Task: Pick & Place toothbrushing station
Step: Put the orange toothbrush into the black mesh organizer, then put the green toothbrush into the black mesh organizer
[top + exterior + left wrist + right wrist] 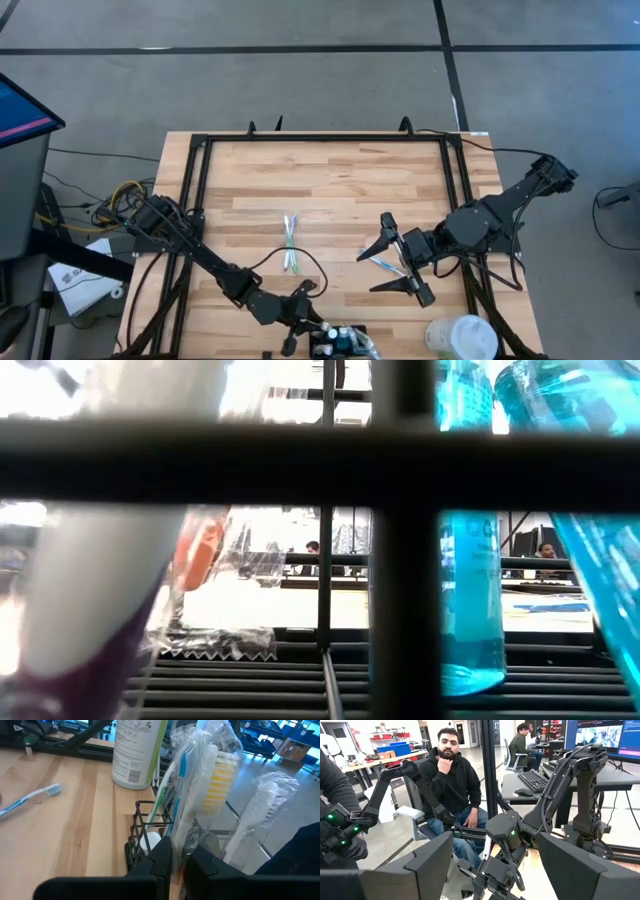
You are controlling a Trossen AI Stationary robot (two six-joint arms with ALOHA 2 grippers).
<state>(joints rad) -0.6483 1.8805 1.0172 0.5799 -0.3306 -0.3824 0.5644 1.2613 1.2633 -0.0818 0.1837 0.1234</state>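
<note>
From my remote seat I saw the left gripper [300, 335] down at the near edge of the pale wooden table [330, 180], right beside the toothbrushing station [338, 343], a low black wire holder crowded with items. In the left wrist view its two dark fingers [165, 857] were pressed nearly together over the station [145, 832], pinching what looked like a clear-wrapped toothbrush with a yellow and white head [212, 780], though I could not make out the contact itself. A green-handled brush [161, 795] stood in the rack, and a white cylindrical bottle with a printed label [135, 750] stood just behind it. A loose blue and white toothbrush [30, 797] lay on the wood nearby. The right gripper [400, 258] hovered over the right half of the table, its jaws spread wide above that same blue toothbrush [385, 265]. A pair of toothbrushes [290, 240] lay mid-table. In the right wrist view, a person in a black hoodie [452, 785] sat beyond the table.
</note>
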